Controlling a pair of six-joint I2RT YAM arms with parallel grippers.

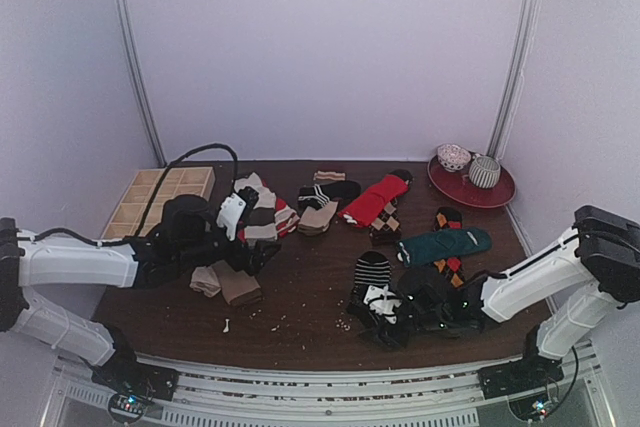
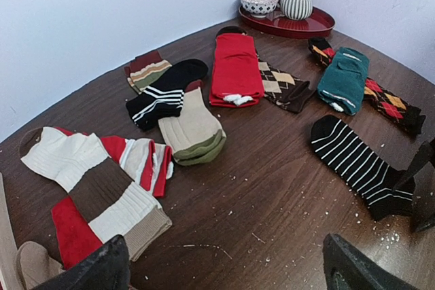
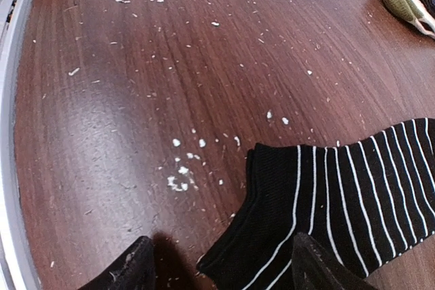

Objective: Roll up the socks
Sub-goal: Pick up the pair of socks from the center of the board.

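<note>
Several socks lie spread on the dark wooden table (image 1: 300, 307). A black-and-white striped sock (image 3: 353, 202) lies with its cuff between the open fingers of my right gripper (image 3: 224, 273), low over the table; it also shows in the top view (image 1: 372, 269). My right gripper (image 1: 368, 315) holds nothing. My left gripper (image 2: 224, 276) is open and empty over bare wood, next to a cream, brown and red striped sock (image 2: 88, 181). Beyond lie tan (image 2: 194, 130), black (image 2: 163, 96), red (image 2: 234, 69), argyle (image 2: 282, 86) and teal (image 2: 343, 79) socks. No magenta-purple sock shows.
A red tray (image 1: 495, 195) with two bowls stands at the back right. A wooden compartment box (image 1: 160, 197) sits at the back left. Folded tan socks (image 1: 225, 282) lie by my left arm. White crumbs (image 3: 180, 168) dot the wood.
</note>
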